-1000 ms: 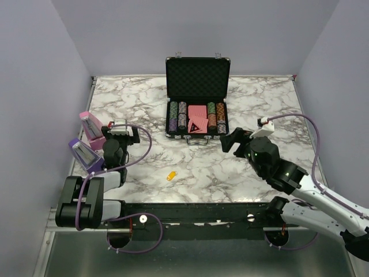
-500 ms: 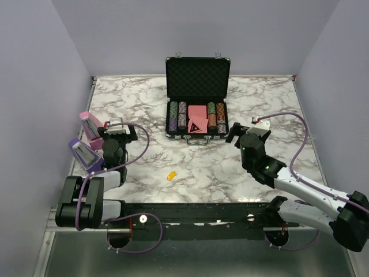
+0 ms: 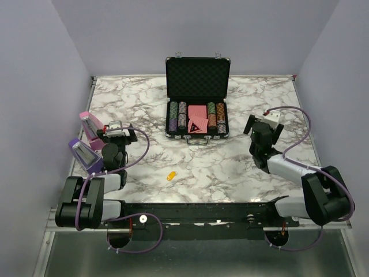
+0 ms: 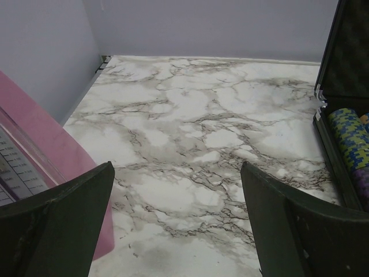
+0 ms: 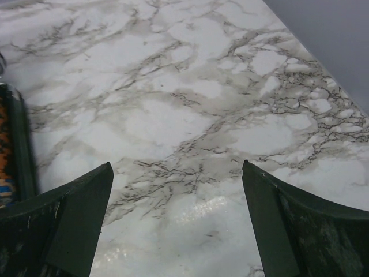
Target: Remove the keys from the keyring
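From the top view, the keyring (image 3: pixel 171 175) lies flat on the marble surface (image 3: pixel 144 98), near the front edge and roughly midway between the two arms, well apart from both. Its yellow body looks slightly elongated, with the long axis slanting from near-left to far-right. I cannot tell which end carries the loop, and the keys are too small to make out here. The left hand (image 3: pixel 120 134) sits by the left edge, just beside a pink box (image 3: pixel 91 128) and a purple box (image 3: pixel 82 153). The right hand (image 3: pixel 263 128) sits on the right, near the open black case (image 3: pixel 198 78). Both point toward the far wall, away from the keyring.

In the left wrist view, the left hand (image 4: pixel 177 173) is spread wide with only bare marble between its fingers (image 4: pixel 63 219), so it holds nothing. The pink box is at its left and the case with its chips (image 4: pixel 351 135) at its right. No keyring shows.

In the right wrist view, the right hand (image 5: pixel 176 167) is equally wide and empty, with the case edge at far left. No keyring shows here either.

Judging by this, no grasp has begun and neither hand is reaching for the keyring yet. The next move calls for turning one hand back toward the front of the surface and lining its fingers across the keyring's slanted axis. It would pin the body while the other hand works the keys off.
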Controlling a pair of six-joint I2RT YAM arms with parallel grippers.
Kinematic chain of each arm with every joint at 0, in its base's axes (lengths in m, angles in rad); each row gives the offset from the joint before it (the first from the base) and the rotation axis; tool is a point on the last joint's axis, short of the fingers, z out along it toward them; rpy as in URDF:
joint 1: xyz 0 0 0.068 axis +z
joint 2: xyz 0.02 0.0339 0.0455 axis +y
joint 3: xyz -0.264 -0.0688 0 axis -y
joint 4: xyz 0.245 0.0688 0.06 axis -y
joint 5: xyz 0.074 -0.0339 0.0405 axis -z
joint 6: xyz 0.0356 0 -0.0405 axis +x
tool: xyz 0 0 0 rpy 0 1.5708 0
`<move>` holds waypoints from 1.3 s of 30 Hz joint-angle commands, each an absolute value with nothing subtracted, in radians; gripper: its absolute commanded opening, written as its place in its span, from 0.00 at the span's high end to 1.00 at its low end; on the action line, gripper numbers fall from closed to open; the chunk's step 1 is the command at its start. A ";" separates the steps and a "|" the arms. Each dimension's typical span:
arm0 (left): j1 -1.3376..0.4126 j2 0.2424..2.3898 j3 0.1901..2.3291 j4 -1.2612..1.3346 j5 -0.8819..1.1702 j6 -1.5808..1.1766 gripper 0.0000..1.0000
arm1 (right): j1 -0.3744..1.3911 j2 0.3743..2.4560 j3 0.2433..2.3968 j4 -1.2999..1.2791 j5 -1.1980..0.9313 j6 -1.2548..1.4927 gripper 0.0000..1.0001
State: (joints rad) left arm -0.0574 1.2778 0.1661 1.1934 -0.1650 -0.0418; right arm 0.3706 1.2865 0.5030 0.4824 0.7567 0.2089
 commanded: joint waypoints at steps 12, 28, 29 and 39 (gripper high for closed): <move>-0.061 1.284 0.183 1.197 -0.189 -0.041 0.01 | 0.259 1.543 0.305 1.150 0.555 0.063 0.00; -0.061 1.284 0.202 1.161 -0.186 -0.040 0.01 | 0.138 1.586 0.275 1.210 0.347 0.135 0.00; -0.061 1.284 0.204 1.155 -0.184 -0.040 0.01 | 0.132 1.609 0.243 1.276 0.330 0.137 0.00; -0.063 1.284 0.227 1.112 -0.192 -0.041 0.01 | 0.126 1.635 0.222 1.373 0.322 0.114 0.00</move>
